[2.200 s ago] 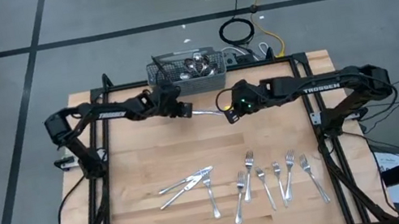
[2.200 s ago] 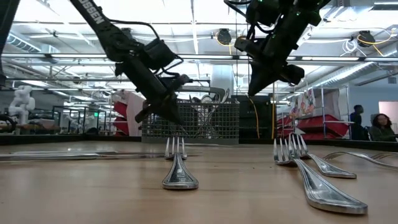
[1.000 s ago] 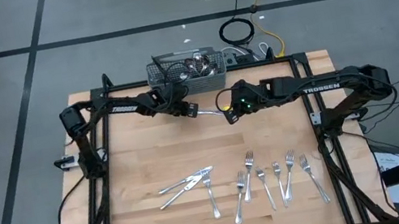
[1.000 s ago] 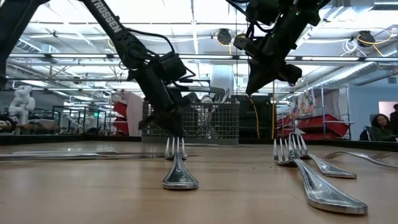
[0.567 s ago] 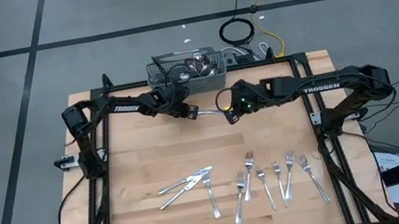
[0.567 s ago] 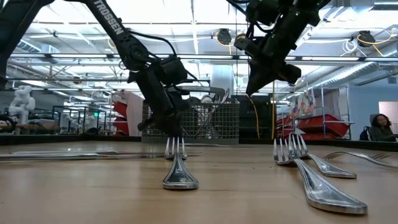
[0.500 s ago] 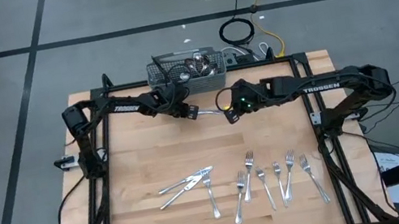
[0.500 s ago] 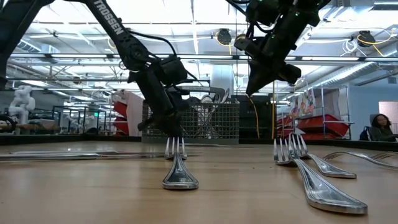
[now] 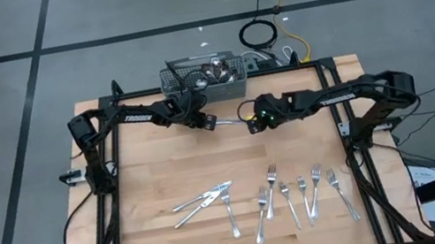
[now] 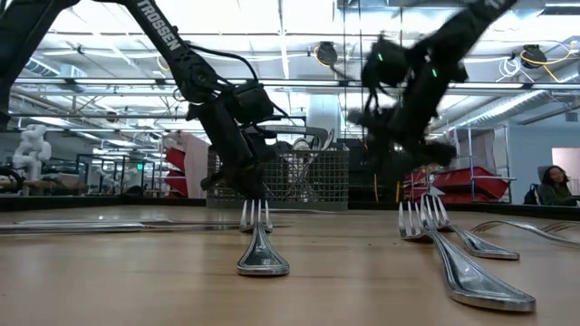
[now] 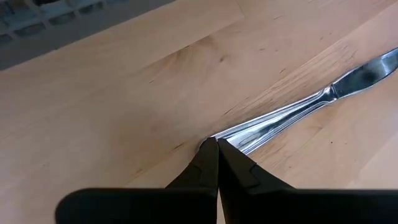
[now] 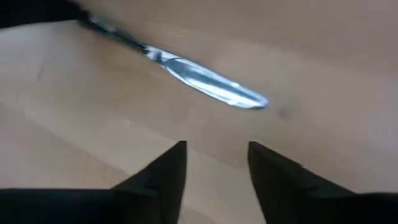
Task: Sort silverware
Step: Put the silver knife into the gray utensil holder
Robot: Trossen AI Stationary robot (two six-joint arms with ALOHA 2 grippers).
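A table knife [image 9: 228, 123] lies low along the wooden table [image 9: 154, 169], just in front of the grey wire-mesh basket [image 9: 202, 75], which holds more silverware. My left gripper [image 9: 210, 123] is shut at its handle end. My right gripper [image 9: 250, 125] hovers at the knife's blade end, open. In the right wrist view the blade [image 12: 205, 81] lies beyond the parted fingers [image 12: 165, 171], not between them. Several forks [image 9: 302, 192] lie side by side near the table's front edge, and a few more pieces [image 9: 209, 200] lie left of them. My left gripper has the very end of the knife's handle [image 11: 219, 137] at its two shut fingertips [image 11: 205, 163]. The fingers slant down from the table's left, roughly along the knife. The knife stretches away nearly flat toward the right. It rests on the wood.
The basket [image 10: 299, 177] stands at the table's far edge, right behind both grippers. A fork [image 10: 261, 244] and two more [image 10: 453, 244] lie close to the low camera. Bare wood stretches between the knife and the laid-out forks. A person sits far off in the room.
My right gripper has dropped toward the table at the knife's blade end and has rolled; it is blurred with motion in the low view. The knife has stayed where it was.
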